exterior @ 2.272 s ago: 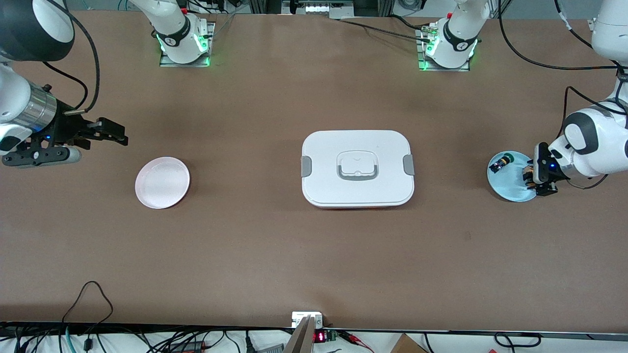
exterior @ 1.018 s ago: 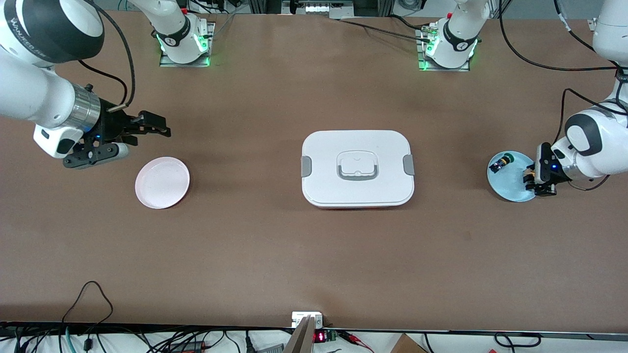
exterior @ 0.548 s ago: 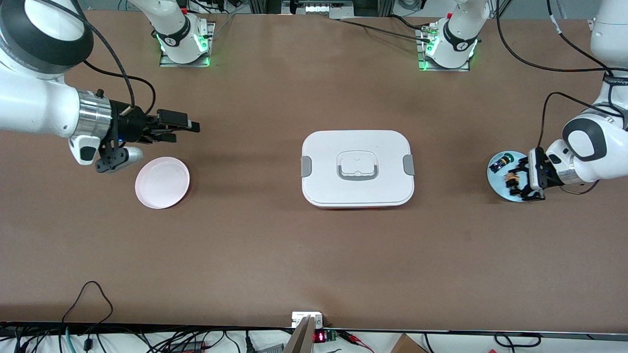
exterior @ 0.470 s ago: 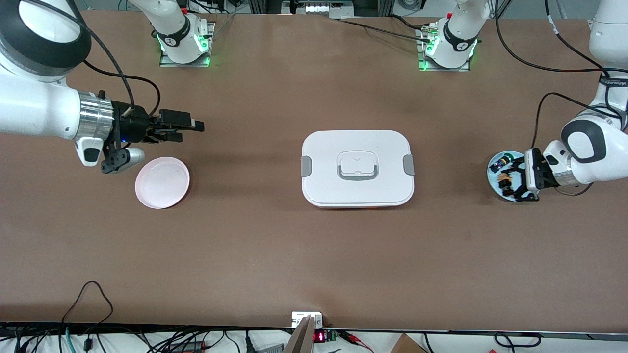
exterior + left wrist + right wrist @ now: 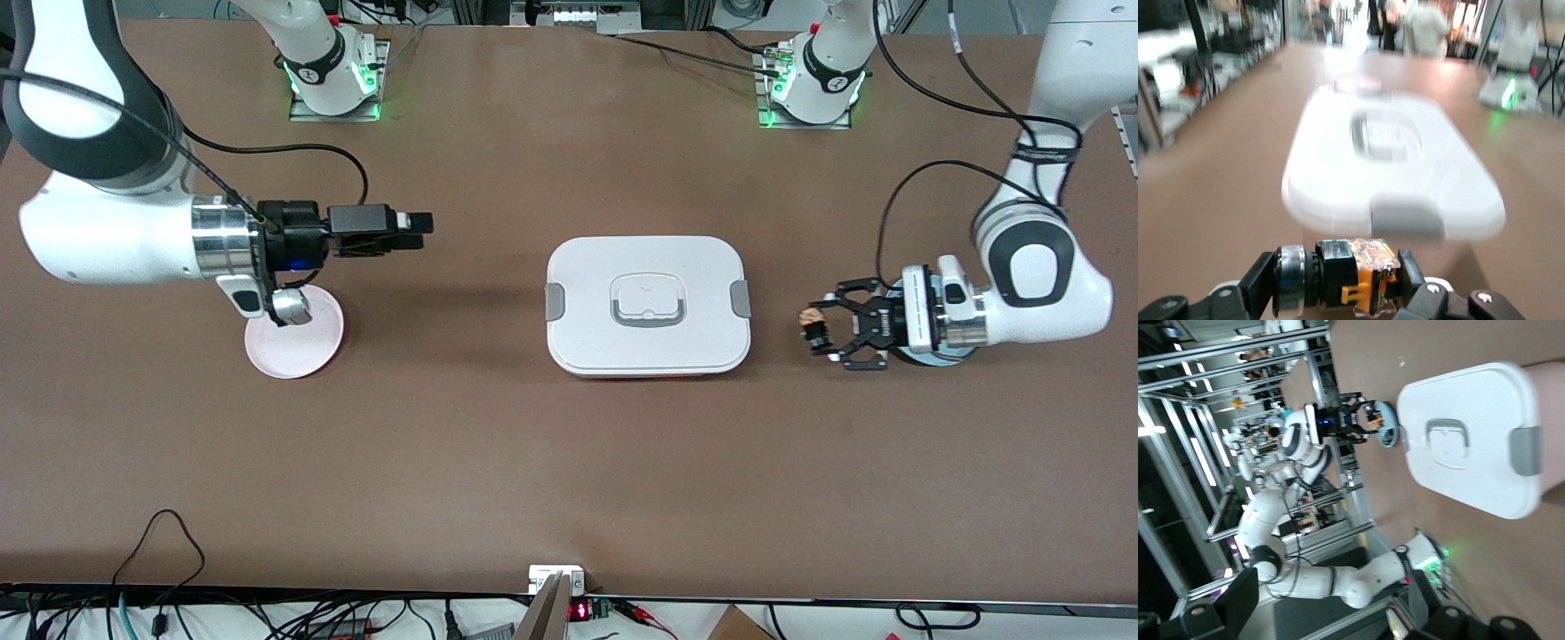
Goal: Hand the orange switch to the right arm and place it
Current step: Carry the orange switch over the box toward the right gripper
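My left gripper (image 5: 822, 326) is shut on the orange switch (image 5: 812, 322) and holds it sideways in the air, beside the white box (image 5: 647, 305) at the left arm's end. In the left wrist view the switch (image 5: 1350, 273) sits clamped between both fingers (image 5: 1262, 288), with its black body and orange parts showing. My right gripper (image 5: 418, 222) is open and empty, in the air above the table between the pink plate (image 5: 298, 347) and the white box. The right wrist view shows its fingers (image 5: 1238, 600) wide apart, and the left gripper (image 5: 1365, 417) with the switch far off.
The white lidded box with grey clips lies at the table's middle between the two grippers. A light blue plate (image 5: 926, 357) is mostly hidden under the left wrist. It also shows in the right wrist view (image 5: 1388, 435).
My left gripper lifted the orange switch off the blue plate and carried it toward the white box. My right arm swung from the table's end past the pink plate toward the box.
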You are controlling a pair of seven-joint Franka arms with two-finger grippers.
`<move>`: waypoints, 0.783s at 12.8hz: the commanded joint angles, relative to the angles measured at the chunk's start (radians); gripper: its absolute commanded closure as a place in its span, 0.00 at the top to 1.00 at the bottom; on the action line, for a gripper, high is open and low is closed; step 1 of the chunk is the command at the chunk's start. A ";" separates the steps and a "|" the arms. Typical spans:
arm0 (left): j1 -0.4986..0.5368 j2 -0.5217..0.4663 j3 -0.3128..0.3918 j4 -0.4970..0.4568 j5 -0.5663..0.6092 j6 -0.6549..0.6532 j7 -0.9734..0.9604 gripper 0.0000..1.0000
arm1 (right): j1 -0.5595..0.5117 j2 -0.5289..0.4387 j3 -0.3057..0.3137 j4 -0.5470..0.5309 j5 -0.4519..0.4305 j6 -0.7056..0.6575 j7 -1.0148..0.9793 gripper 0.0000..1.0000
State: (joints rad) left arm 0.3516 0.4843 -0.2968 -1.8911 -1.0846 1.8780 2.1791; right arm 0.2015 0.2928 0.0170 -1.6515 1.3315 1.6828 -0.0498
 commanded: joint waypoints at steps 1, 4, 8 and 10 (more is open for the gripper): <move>-0.029 -0.033 -0.080 -0.010 -0.197 -0.020 -0.073 0.00 | 0.039 0.020 -0.003 -0.007 0.171 0.020 -0.037 1.00; -0.148 -0.067 -0.150 -0.007 -0.465 -0.004 -0.246 0.00 | 0.114 0.037 -0.003 -0.005 0.284 0.121 -0.077 1.00; -0.298 -0.112 -0.215 0.019 -0.760 0.143 -0.329 0.00 | 0.132 0.048 -0.003 -0.017 0.290 0.158 -0.085 1.00; -0.302 -0.134 -0.286 0.036 -0.828 0.229 -0.376 0.00 | 0.098 0.049 -0.003 -0.027 0.287 0.111 -0.085 1.00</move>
State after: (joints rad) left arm 0.0475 0.3805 -0.5413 -1.8704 -1.8572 2.0486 1.8550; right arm 0.3324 0.3432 0.0131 -1.6628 1.5979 1.8361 -0.1097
